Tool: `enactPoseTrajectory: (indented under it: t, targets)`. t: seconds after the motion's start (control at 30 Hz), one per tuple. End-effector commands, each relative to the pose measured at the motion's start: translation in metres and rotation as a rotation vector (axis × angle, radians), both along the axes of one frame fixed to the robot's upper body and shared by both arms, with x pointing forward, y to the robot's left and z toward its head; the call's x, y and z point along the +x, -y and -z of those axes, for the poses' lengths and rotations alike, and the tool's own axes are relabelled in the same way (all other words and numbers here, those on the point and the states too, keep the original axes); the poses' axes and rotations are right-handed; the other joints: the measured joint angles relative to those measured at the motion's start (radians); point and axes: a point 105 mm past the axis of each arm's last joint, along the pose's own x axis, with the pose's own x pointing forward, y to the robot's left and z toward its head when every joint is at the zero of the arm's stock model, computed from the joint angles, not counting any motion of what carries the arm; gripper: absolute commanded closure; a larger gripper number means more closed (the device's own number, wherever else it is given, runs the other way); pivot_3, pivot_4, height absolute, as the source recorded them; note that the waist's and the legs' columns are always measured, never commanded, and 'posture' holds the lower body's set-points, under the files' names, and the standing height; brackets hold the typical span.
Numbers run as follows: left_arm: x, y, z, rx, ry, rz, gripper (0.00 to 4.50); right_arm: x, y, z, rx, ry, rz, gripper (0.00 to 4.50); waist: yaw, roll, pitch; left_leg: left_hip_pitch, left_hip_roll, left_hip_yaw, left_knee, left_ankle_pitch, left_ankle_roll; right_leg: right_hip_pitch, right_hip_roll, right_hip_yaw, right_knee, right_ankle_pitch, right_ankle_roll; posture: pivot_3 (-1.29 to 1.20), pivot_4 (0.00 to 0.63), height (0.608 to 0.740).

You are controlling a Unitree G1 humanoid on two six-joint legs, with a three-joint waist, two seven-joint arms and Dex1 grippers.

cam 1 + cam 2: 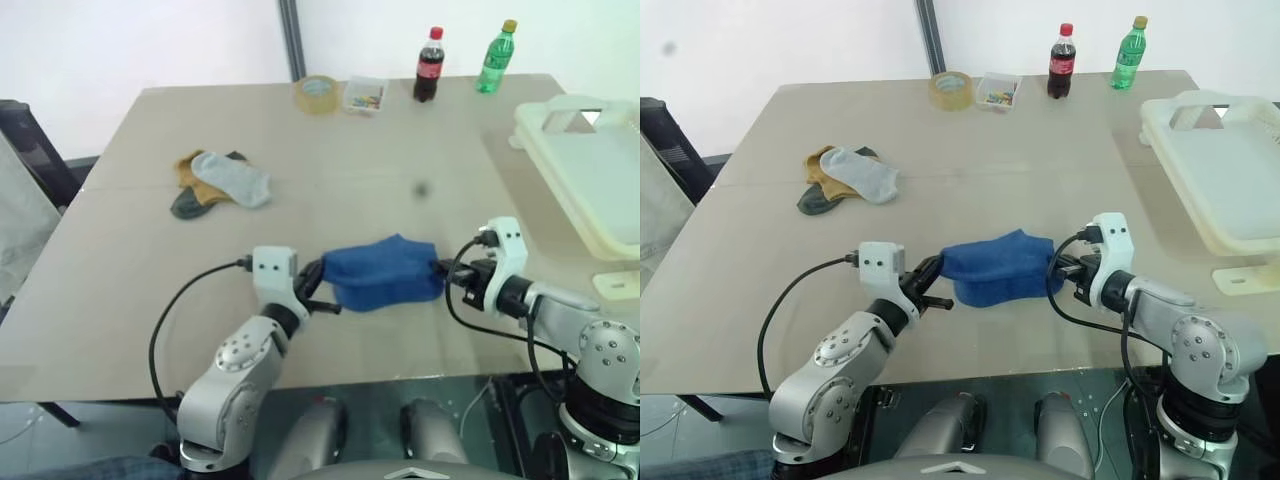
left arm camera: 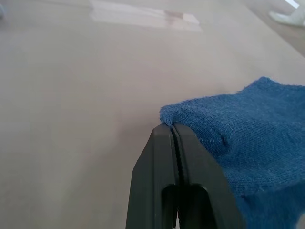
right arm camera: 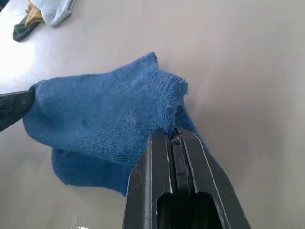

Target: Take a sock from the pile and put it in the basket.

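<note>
Blue sock point(image 1: 383, 272) hangs stretched between both hands just above the near part of the surface point(image 1: 330, 190), long axis running left-right, its lower edge sagging toward the near side. Left hand point(image 1: 325, 290) is clenched on the sock's left end; right hand point(image 1: 440, 271) is clenched on its right end. Rest of the pile point(image 1: 220, 180) lies far-left, well apart. Basket point(image 1: 590, 170) sits at the surface's far-right edge.
</note>
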Motion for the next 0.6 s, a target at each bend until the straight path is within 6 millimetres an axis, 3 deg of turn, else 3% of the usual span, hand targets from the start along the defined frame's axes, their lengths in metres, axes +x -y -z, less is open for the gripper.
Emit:
enactPoseTrajectory:
  t: [0.03, 0.33, 0.6]
  targets:
    - [-0.006, 0.002, -0.014, 0.025, 0.069, 0.000, 4.49, -0.007, 0.004, -0.007, -0.017, 0.033, -0.003, 4.50, 0.000, 0.000, 0.000, 0.000, 0.000, 0.000, 0.000, 0.000, 0.000, 0.000, 0.000, 0.000, 0.000, 0.000, 0.000, 0.00, 0.150, 0.740]
    - [-0.011, 0.003, -0.008, 0.054, 0.049, 0.007, 4.49, -0.012, 0.004, -0.006, -0.043, 0.026, -0.023, 4.50, 0.002, -0.001, 0.001, 0.000, 0.000, 0.000, 0.000, 0.000, 0.000, 0.000, 0.000, 0.000, -0.001, 0.000, 0.000, 0.00, 0.150, 0.740]
    - [-0.023, 0.015, -0.009, 0.028, 0.057, 0.023, 4.49, -0.017, 0.011, -0.005, -0.074, 0.023, -0.010, 4.50, 0.007, -0.001, 0.001, -0.001, 0.000, 0.000, -0.001, 0.000, 0.001, 0.000, 0.000, -0.001, -0.003, 0.000, 0.000, 0.00, 0.150, 0.740]
